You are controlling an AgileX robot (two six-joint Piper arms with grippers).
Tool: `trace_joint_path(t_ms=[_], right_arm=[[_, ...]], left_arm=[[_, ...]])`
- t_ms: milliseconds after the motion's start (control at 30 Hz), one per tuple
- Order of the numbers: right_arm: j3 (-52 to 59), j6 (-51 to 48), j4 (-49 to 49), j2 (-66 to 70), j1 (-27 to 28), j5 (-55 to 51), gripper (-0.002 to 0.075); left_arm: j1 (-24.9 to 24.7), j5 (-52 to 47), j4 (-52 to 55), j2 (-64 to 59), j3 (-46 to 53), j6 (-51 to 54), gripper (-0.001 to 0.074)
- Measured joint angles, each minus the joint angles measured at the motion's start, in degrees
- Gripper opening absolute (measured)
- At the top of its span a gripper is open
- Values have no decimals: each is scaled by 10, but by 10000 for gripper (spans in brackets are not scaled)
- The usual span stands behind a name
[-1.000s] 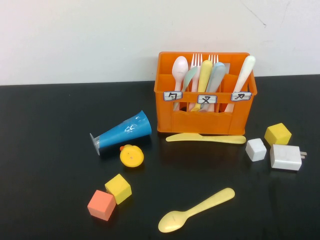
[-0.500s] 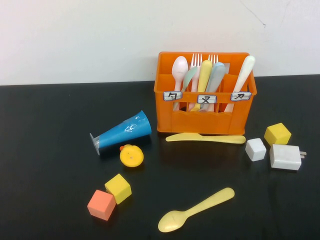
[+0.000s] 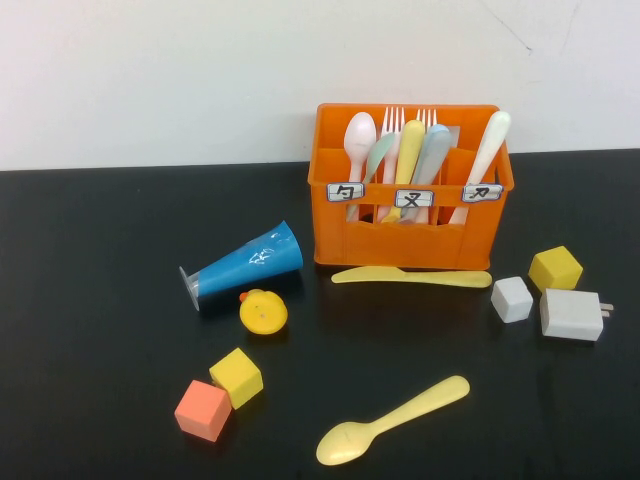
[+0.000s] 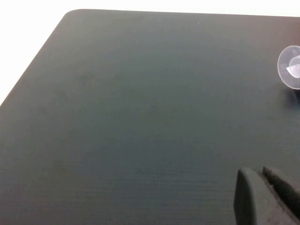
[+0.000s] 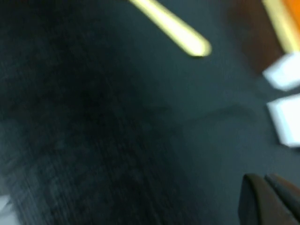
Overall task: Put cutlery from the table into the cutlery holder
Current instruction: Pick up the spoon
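Note:
The pale yellow spoon (image 3: 392, 420) lies flat on the black table near the front edge, bowl to the left. Its handle end shows in the right wrist view (image 5: 173, 30). The orange cutlery holder (image 3: 412, 240) stands at the back of the table with several spoons and forks upright in it. Neither gripper shows in the high view. My left gripper (image 4: 262, 176) is shut and empty over bare table. My right gripper (image 5: 263, 180) is shut and empty above the table, apart from the spoon.
A pale yellow knife (image 3: 410, 277) lies just in front of the holder. A blue cone (image 3: 245, 263), a yellow duck (image 3: 263, 311), and yellow (image 3: 236, 377) and orange (image 3: 203, 410) cubes lie left. A white cube (image 3: 511, 298), a yellow cube (image 3: 555, 268) and a charger (image 3: 571, 314) lie right.

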State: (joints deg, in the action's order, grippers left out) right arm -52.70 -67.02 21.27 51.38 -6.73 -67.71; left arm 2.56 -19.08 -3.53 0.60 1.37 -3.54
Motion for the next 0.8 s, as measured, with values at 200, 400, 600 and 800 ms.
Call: trace_joint_path(t_ms=[200,400,600,800], right_arm=[[-75,-14,-79,144,-146,-27,-4],[-152,-22,-138,278,-260,-27,57],[-232,-44,-141,395,-331,-25,325],[-257,-65,-158,483,-386,14,406]], left_arm=[[0,0,0,0,0,0,-1],[0,0,0,0,0,0,-1],[0,0,0,0,0,-1,-1],[0,0,0,0,0,-1,-1]])
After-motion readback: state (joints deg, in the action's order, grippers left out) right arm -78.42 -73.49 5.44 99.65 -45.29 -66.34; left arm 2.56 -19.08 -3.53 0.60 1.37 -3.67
